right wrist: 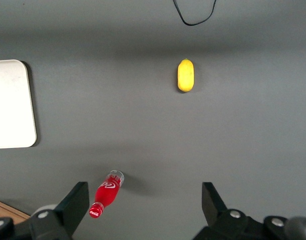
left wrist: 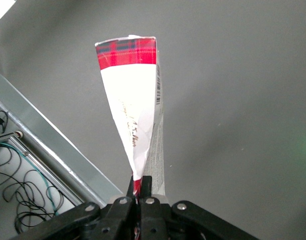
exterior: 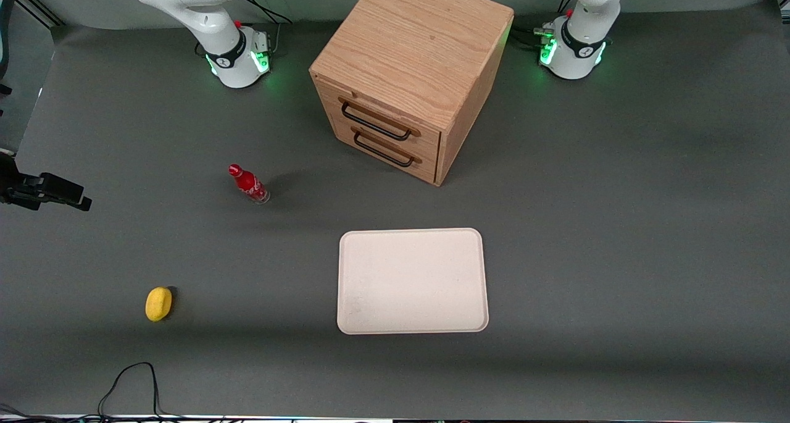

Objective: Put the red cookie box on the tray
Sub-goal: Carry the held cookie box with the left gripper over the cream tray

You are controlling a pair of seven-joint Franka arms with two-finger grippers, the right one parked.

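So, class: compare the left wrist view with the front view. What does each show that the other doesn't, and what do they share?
Only the left wrist view shows the gripper, shut on the bottom edge of the red cookie box, which hangs above the table by a metal frame rail with cables beside it. The front view shows the tray, with nothing on it, the wooden drawer cabinet farther from the camera, the red bottle and a yellow object toward the parked arm's end. Both share the grey table surface.
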